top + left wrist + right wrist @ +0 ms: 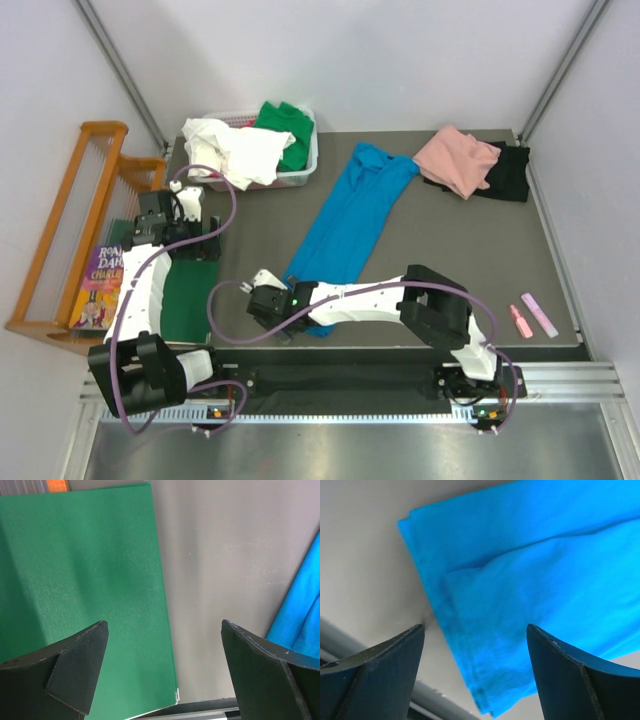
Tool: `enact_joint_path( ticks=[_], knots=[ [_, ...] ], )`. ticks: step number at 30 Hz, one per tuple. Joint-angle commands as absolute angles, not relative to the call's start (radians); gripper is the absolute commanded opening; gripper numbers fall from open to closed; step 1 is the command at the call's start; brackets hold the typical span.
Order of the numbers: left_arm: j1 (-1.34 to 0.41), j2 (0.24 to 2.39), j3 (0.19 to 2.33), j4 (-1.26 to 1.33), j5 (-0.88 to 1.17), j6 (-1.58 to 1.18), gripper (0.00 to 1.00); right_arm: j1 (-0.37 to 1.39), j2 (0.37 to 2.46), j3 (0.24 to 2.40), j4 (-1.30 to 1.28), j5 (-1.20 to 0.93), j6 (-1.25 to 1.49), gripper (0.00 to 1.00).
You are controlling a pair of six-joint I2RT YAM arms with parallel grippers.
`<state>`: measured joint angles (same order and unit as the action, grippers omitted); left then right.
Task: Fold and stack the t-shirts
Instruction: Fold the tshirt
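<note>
A bright blue t-shirt [350, 225] lies in a long folded strip slanting across the grey table. My right gripper [268, 305] is open and hovers over its near-left corner; in the right wrist view the blue cloth [530, 555] lies between and beyond the open gripper [475, 627]. My left gripper [197, 243] is open and empty above the edge of the dark green board [85, 570], with the blue shirt [300, 620] at the right edge of its wrist view [164, 625]. A pink tee [455, 160] lies on a black one [508, 172] at the back right.
A white basket [303, 175] at the back left holds a white tee [235, 150] and a green tee [285, 125]. The green board [185, 295] lies at the front left. A wooden rack [60, 240] with a book [98, 285] stands left. Pink markers [535, 315] lie front right.
</note>
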<state>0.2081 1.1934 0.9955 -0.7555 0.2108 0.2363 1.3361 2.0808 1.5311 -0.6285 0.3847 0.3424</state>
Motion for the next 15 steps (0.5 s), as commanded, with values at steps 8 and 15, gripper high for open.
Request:
enact_joint_path(
  ticks=[8, 15],
  knots=[
    [0.215, 1.16, 0.971, -0.724, 0.198, 0.261, 0.99, 1.365, 2.098, 1.499, -0.6, 0.362, 0.374, 0.82],
    [0.213, 1.144, 0.957, -0.721, 0.181, 0.272, 0.99, 1.33, 2.105, 1.488, -0.583, 0.347, 0.364, 0.76]
  ],
)
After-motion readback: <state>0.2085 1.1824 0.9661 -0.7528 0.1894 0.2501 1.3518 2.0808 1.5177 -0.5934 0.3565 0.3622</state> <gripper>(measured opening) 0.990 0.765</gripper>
